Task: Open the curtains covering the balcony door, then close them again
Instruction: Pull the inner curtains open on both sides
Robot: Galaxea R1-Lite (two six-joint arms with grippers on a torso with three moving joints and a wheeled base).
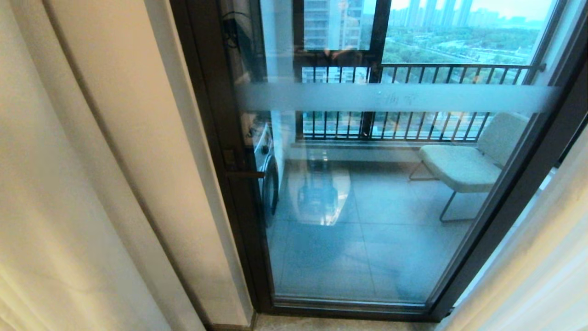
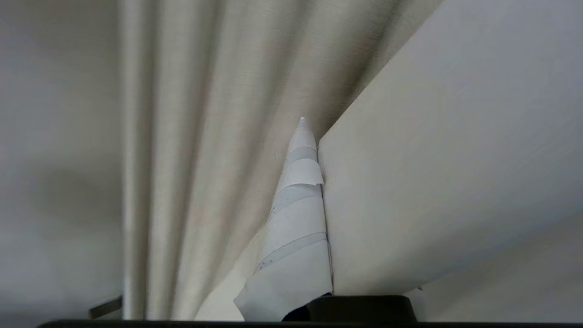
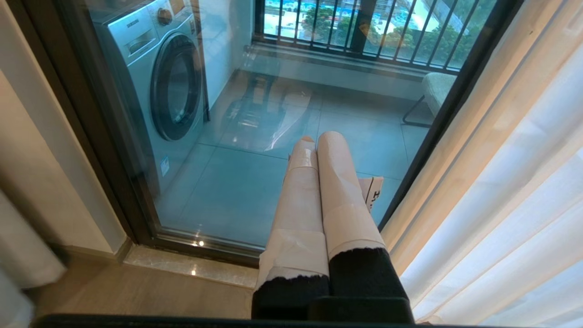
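The balcony door (image 1: 367,207) shows uncovered as a tall glass panel in a dark frame (image 1: 216,161). The cream curtains (image 1: 69,184) hang bunched at the left, and a pale layer (image 1: 542,257) hangs at the right edge. Neither arm appears in the head view. In the left wrist view my left gripper (image 2: 309,132) is shut on a fold of the cream curtain (image 2: 432,159). One taped finger (image 2: 296,218) shows and the fabric hides the other. My right gripper (image 3: 319,139) is shut and empty, low in front of the door glass (image 3: 255,182), beside the sheer curtain (image 3: 514,205).
A beige wall strip (image 1: 151,161) stands between the left curtain and the door frame, which carries a handle (image 1: 243,174). Beyond the glass are a washing machine (image 3: 159,82), a pale chair (image 1: 464,161) and a black railing (image 1: 413,73). Wooden floor (image 3: 136,291) lies before the sill.
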